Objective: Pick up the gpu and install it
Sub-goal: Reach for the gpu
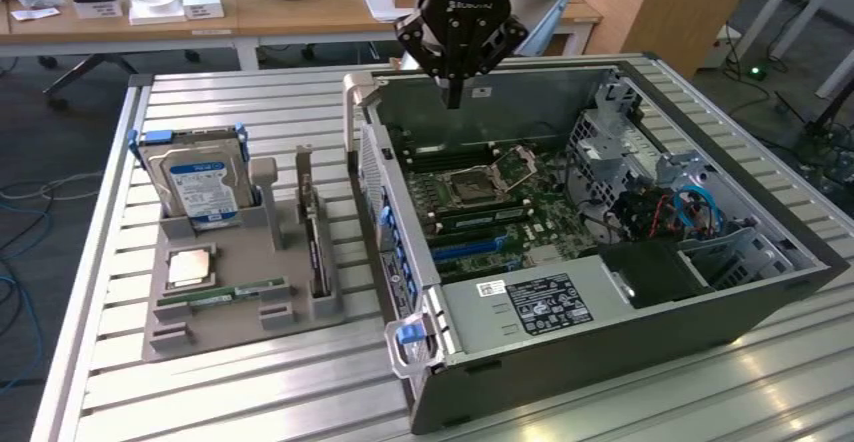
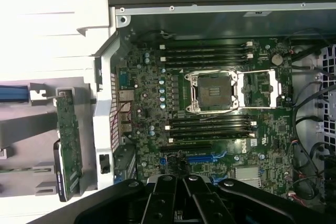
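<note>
Right now the gripper [image 1: 454,94] is hanging with its jaws pressed together and gripping nothing, its tips hovering over the inside of the open computer case [image 1: 627,307]. In the wrist view the gripper [image 2: 184,195] is looking straight down at the motherboard [image 2: 152,98] and its bare CPU socket [image 2: 212,92]. The gpu [image 1: 318,254] is standing on its long edge in a slot of the grey holder tray [image 1: 171,334], just beside the case wall on the exterior view's left and well apart from the jaws. From the wrist the gpu [image 2: 68,142] is showing as a thin strip outside that wall. As I judge it, the main risk is lying in that tight spot: the card is sitting so near the case wall that a finger coming down on that side could be clipping the metal, and an off-centre pinch on so thin a card could be tilting it or jamming it in its slot. Jaws arriving closed like this would only be knocking its top edge. Around it, the hard drive [image 1: 200,182] is standing upright at the far end of the tray, with a processor chip [image 1: 191,265] and the green memory stick [image 1: 220,295] lying flat nearer the camera. Inside the case, the loose cables [image 1: 687,212] and the power supply [image 1: 534,307] are crowding the exterior view's right, while the blue expansion slots [image 1: 467,249] are lying open between them and the wall
</note>
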Controlling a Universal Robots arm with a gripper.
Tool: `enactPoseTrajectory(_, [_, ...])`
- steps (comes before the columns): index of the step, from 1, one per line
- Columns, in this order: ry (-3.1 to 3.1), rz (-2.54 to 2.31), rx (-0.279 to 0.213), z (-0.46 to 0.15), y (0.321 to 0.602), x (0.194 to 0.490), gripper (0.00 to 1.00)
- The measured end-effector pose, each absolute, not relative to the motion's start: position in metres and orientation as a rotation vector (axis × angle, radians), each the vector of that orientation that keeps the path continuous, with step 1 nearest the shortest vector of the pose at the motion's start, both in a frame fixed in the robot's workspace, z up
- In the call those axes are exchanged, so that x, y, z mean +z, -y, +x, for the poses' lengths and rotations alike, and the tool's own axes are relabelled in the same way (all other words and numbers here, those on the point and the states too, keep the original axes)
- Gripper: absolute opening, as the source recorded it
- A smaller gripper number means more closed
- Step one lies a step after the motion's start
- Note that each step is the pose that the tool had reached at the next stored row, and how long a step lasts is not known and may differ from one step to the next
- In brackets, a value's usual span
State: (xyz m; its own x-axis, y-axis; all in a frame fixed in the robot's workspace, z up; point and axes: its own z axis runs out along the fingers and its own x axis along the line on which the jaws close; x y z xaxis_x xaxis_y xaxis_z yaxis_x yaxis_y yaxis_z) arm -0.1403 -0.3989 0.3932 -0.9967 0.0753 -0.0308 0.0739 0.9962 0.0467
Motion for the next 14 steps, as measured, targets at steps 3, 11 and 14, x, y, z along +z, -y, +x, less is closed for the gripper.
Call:
enactPoseTrajectory(3, [-3.105,0.116,0.071,-0.1426,0.3988,0.3932,0.11])
enactPoseTrajectory(11, [-3.103,0.116,0.071,-0.1481,0.3988,0.3932,0.11])
enactPoseTrajectory(14, [-3.102,0.116,0.071,-0.1501,0.3988,0.3932,0.11])
